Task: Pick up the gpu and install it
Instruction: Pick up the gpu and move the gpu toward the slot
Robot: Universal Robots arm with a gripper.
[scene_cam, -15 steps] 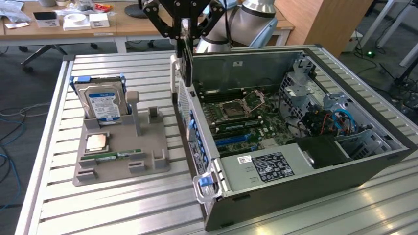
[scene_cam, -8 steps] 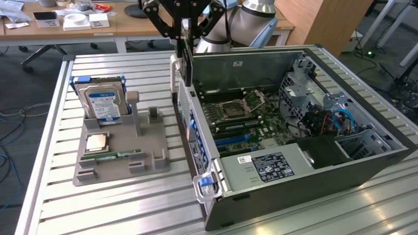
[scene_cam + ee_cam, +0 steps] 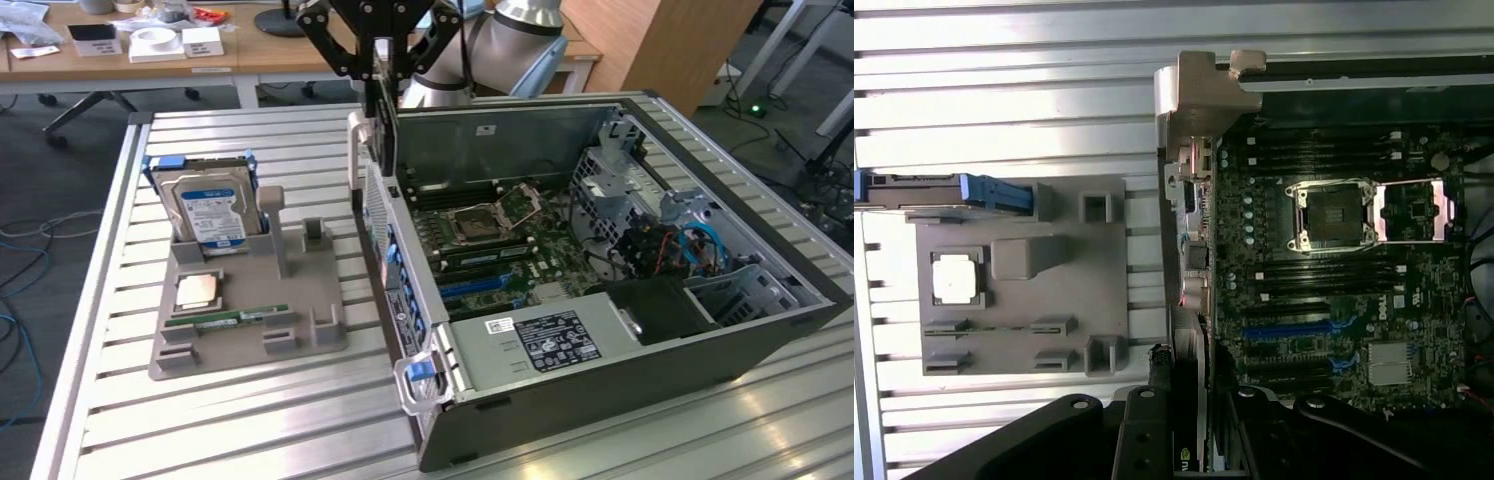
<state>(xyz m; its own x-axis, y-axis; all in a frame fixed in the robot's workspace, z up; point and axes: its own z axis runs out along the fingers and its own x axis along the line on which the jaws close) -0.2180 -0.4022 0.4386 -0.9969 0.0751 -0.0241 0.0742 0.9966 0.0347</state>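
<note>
The gpu [image 3: 379, 120], a thin black silver-bracketed card, hangs pinched in the black gripper [image 3: 380, 70] over the open dark computer case [image 3: 641, 380]. Seating likely needs alignment with the blue slot [image 3: 467, 289].

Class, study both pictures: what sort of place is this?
Likely a robotics lab inside an office: a robot arm holds a gpu at an open computer case on a slatted metal table, with desks behind.

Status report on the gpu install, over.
Gripper shut on gpu, card held upright. Card above the open case edge, not in a slot. Case wall close beneath it; blue motherboard slots bare.
</note>
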